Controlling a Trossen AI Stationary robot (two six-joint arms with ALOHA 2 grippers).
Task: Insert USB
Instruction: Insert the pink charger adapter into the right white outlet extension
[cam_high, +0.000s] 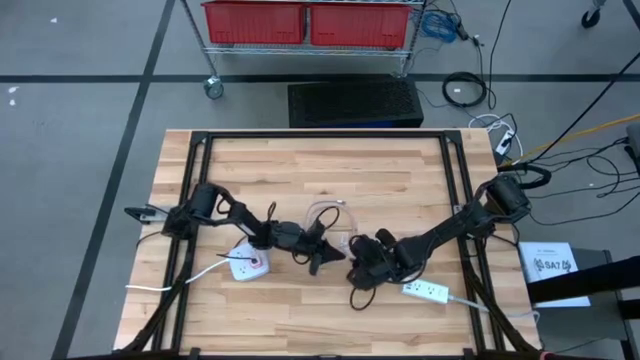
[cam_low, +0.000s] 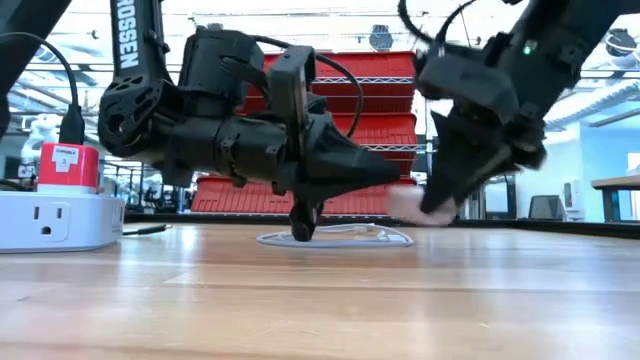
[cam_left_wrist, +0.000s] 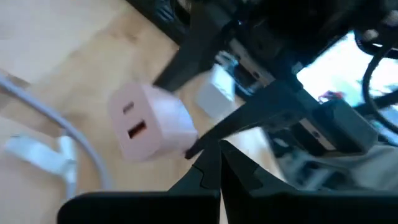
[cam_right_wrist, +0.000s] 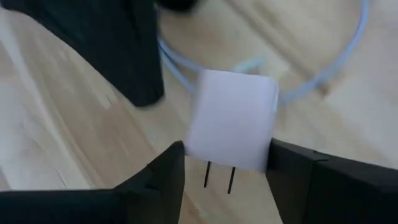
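Note:
My right gripper is shut on a small white USB charger block near the table's middle. The block's two prongs face the wrist and its two ports face my left gripper. My left gripper is shut and empty. It points sideways above the tabletop, just left of the block. A white cable lies in a loop on the wood behind both grippers, and its plug end rests flat on the table. My right gripper pinches the charger block by two opposite side faces, one finger on each. The fingers slant down from the table's right side. The block is well clear of the tabletop, tilted, with its port face turned toward the left arm.
A white power strip with a red plug in it lies to the left of my left gripper. A second white power strip lies near the table's front right. Black frame rails run along the table's sides.

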